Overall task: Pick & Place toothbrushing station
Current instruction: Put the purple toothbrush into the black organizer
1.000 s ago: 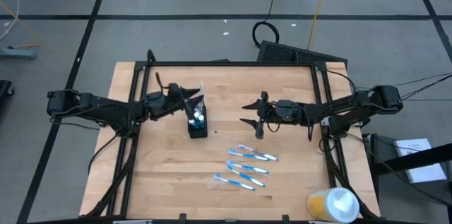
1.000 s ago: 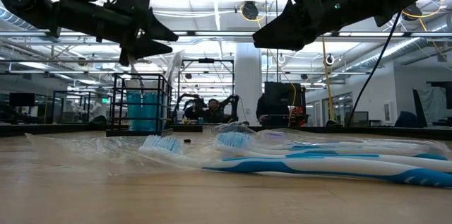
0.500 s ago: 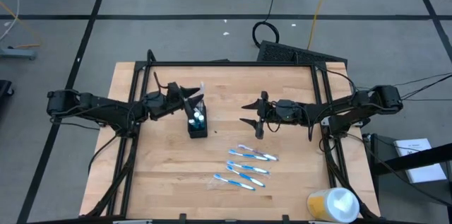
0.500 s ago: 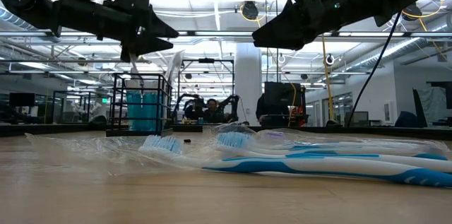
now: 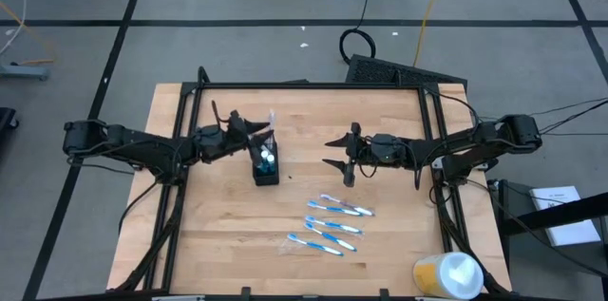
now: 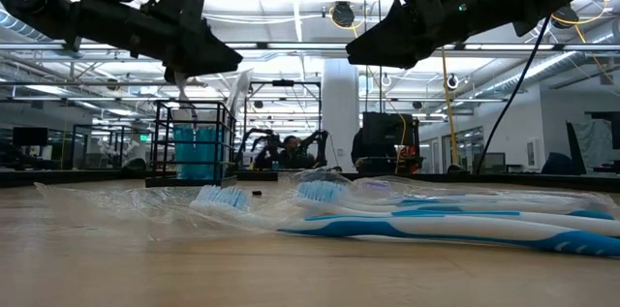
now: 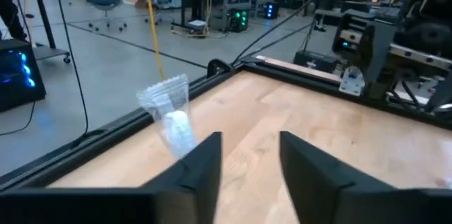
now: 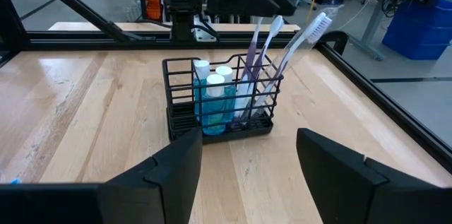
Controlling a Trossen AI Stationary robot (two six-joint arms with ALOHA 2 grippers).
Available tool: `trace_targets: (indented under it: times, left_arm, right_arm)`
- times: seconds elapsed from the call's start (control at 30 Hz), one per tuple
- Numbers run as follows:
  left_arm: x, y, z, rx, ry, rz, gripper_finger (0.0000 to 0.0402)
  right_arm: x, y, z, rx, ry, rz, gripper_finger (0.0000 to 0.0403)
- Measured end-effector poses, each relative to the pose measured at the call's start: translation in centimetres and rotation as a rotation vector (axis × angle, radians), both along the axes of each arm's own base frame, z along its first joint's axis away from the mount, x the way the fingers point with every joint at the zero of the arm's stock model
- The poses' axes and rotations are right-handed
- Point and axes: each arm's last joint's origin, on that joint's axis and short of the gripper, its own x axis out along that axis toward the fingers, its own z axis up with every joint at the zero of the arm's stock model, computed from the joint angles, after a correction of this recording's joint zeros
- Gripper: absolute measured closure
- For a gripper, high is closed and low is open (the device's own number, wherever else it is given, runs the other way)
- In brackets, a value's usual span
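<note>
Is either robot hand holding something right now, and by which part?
Nothing. The left tool and right tool gape empty; the wrapped toothbrush stands beside the left tool, not in its grip.

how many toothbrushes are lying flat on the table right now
5 wrapped toothbrushes lie on the table in front of the black holder. More could be overlapped.

Overhead on a wooden surface (image 5: 218, 235) with two dark arms reaching in.
Left pincer (image 5: 258, 130) poised at the far edge of the black mesh holder (image 5: 265, 163), blue tubes (image 5: 268, 158) inside; right pincer (image 5: 341, 155) spread wide, well apart to the right. Toothbrushes (image 5: 332, 224) lying loose nearer. Yellow-and-white container (image 5: 446, 275) at the near right corner.
</note>
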Motion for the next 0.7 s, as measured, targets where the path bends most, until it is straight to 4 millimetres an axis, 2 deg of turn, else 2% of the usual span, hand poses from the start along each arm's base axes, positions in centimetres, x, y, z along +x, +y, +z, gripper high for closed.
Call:
trace_targets:
  times: [0.17,0.27,0.47,0.7]
  left_arm:
    - [0.1,-0.1,0.1,-0.031,-0.023,-0.039,0.0358]
    - [0.1,-0.1,0.1,-0.030,-0.024,-0.040,0.0394]
    - [0.1,-0.1,0.2,-0.021,-0.034,-0.036,0.0367]
    - [-0.2,-0.1,1.8,0.014,-0.163,-0.036,0.0345]
  right_arm:
    - [0.0,0.0,0.0,0.000,0.000,0.000,0.0179]
    - [0.0,0.0,0.0,0.000,0.000,0.000,0.0179]
    - [0.0,0.0,0.0,0.000,0.000,0.000,0.0179]
    - [0.0,0.0,0.0,0.000,0.001,0.000,0.0179]
